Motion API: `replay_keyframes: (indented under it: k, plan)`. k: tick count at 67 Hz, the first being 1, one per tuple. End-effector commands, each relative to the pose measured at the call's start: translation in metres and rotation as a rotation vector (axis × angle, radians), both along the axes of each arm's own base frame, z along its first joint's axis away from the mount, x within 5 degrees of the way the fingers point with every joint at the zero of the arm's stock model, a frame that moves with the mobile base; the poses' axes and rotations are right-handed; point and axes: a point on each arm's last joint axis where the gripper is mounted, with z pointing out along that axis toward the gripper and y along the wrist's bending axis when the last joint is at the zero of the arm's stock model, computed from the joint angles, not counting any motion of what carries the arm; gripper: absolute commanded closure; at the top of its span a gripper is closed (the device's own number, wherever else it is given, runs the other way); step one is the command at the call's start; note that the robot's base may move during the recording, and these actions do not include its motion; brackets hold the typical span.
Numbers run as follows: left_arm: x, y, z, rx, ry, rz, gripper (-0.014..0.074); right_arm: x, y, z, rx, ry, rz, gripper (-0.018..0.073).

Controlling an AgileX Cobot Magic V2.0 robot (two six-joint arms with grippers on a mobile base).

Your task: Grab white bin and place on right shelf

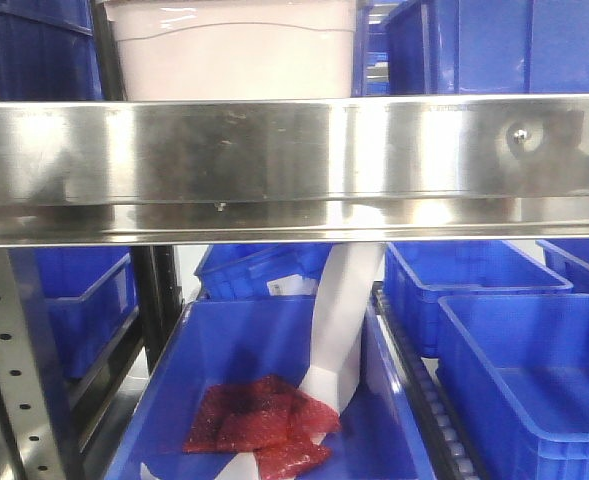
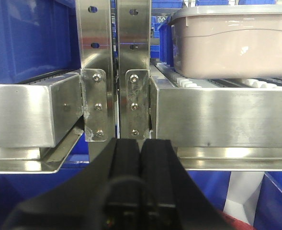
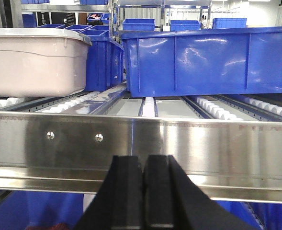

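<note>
The white bin (image 1: pixel 232 50), a pinkish-white tub with a white lid, sits on the rollers of the steel shelf. It also shows at upper right in the left wrist view (image 2: pixel 231 40) and at upper left in the right wrist view (image 3: pixel 35 60). The shelf's wide shiny front rail (image 1: pixel 294 160) with rivets crosses all views. My left gripper (image 2: pixel 141 143) is shut and empty, below the rail and in front of the perforated uprights (image 2: pixel 114 72). My right gripper (image 3: pixel 143 160) is shut and empty, just below the rail (image 3: pixel 203 143), right of the bin.
A large blue crate (image 3: pixel 208 60) sits on the same shelf right of the bin. Below the rail are blue crates (image 1: pixel 519 380); one holds red mesh bags (image 1: pixel 259 425) and a white sheet (image 1: pixel 339 320). A second steel rail (image 2: pixel 30 115) lies left of the uprights.
</note>
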Motion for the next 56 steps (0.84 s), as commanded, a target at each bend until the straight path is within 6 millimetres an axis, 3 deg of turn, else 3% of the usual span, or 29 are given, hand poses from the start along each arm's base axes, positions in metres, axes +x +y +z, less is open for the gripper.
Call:
replay_keyframes:
  k: [1,56]
  plan:
    - [-0.0018,-0.0001,0.0086,-0.024,-0.102,-0.006,0.0722,-0.0029,-0.0008,0.009,-0.014,-0.109,-0.012,0.0517]
    - [-0.0018,0.0001,0.0086,-0.024,-0.102,-0.004,0.0722,-0.0029,-0.0008,0.009,-0.014,-0.109,-0.012,0.0517]
